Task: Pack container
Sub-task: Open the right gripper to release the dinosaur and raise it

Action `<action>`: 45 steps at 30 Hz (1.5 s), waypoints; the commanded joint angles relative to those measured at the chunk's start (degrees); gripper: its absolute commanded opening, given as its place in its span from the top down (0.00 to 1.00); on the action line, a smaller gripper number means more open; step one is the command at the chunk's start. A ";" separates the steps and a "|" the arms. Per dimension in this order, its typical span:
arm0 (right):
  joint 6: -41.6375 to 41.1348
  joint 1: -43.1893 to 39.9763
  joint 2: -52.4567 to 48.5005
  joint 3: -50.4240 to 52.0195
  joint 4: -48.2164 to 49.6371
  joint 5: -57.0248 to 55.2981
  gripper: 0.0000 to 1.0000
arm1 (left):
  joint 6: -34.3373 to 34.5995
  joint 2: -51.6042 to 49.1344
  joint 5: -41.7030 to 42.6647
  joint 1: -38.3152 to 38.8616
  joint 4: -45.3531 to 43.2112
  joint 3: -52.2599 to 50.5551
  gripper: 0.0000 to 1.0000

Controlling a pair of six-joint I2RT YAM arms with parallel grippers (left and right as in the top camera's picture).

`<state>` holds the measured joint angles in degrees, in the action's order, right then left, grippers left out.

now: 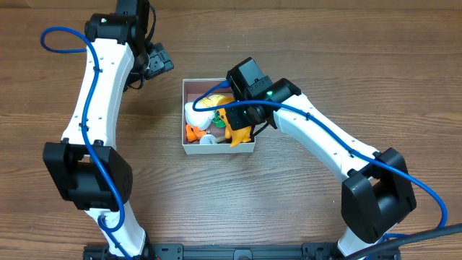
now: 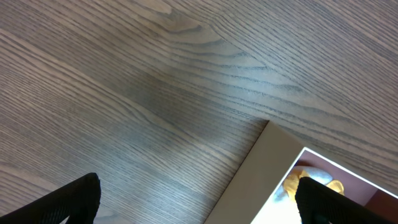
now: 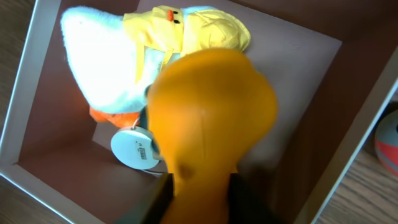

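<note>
The container [image 1: 218, 151] is a shallow white-walled square box with a pinkish-brown inside, at the table's middle. In it lie a white and yellow duck plush [image 1: 198, 112] and small orange pieces [image 1: 193, 133]. My right gripper [image 1: 242, 130] reaches into the box from the right. In the right wrist view the right gripper [image 3: 199, 186] has its jaws against both sides of a blurred orange toy [image 3: 211, 112], above the box floor beside the duck plush [image 3: 106, 68]. My left gripper [image 1: 160, 61] hangs open and holds nothing, up and left of the box; its view shows the container's corner wall [image 2: 261, 174].
A round white tag [image 3: 134, 148] lies under the duck. A reddish round thing [image 3: 388, 146] shows just outside the box's right wall. Bare wood tabletop [image 2: 155, 93] surrounds the box. The left arm [image 1: 101, 101] stands along the table's left side.
</note>
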<state>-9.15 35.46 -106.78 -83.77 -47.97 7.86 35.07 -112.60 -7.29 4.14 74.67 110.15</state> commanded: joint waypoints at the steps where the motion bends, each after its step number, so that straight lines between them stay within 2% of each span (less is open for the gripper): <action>1: -0.33 0.26 -0.02 0.20 0.39 -0.48 0.60 | 1.11 1.36 0.28 0.00 0.07 0.57 0.00; 3: -0.33 0.26 -0.02 0.17 0.90 -0.44 0.48 | 1.11 1.36 0.28 0.00 0.09 0.57 0.00; 4: -0.31 0.26 -0.02 0.13 1.20 -0.28 0.46 | 1.11 1.36 0.28 0.00 0.09 0.57 0.00; 10: -0.31 0.26 0.04 -1.84 0.87 -0.02 0.41 | 1.11 1.36 0.28 0.00 0.07 0.57 0.00; 16: -0.22 0.13 0.07 -5.66 -2.05 -0.74 0.40 | 1.11 1.36 0.28 0.00 0.07 0.57 0.00; 21: -0.26 -0.98 1.70 -12.68 -9.33 -8.94 0.37 | 1.11 1.36 0.28 0.00 0.07 0.57 0.00; 23: -0.33 -2.01 2.71 -14.03 -11.47 -11.52 0.31 | 1.11 1.36 0.28 0.00 0.07 0.57 0.00; 24: -0.37 -2.75 3.19 -14.16 -12.07 -12.04 0.14 | 1.11 1.36 0.28 0.00 0.07 0.57 0.00; 25: -0.66 -3.91 3.63 -14.16 -12.70 -12.20 0.03 | 1.11 1.36 0.28 0.00 0.07 0.57 0.00; 26: -0.74 -5.11 3.72 -14.16 -13.31 -12.09 0.00 | 1.11 1.36 0.28 0.00 0.07 0.57 0.00; 35: -0.74 -14.21 3.69 -13.66 -12.63 -11.65 0.00 | 1.11 1.36 0.28 0.00 0.07 0.57 0.00; 40: -1.25 -14.71 3.37 -8.96 -6.05 -12.20 0.00 | 1.11 1.36 0.28 0.00 0.07 0.57 0.00; 42: -4.61 -14.71 2.62 -5.22 -2.51 -16.17 0.00 | 1.11 1.36 0.28 0.00 0.07 0.57 0.00; 45: -5.90 -15.04 1.42 -2.45 0.28 -16.39 0.02 | 1.11 1.36 0.28 0.00 0.07 0.57 0.00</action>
<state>-12.12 20.99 -104.97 -88.82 -49.43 -6.04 35.07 -112.60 -7.27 4.14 74.81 110.15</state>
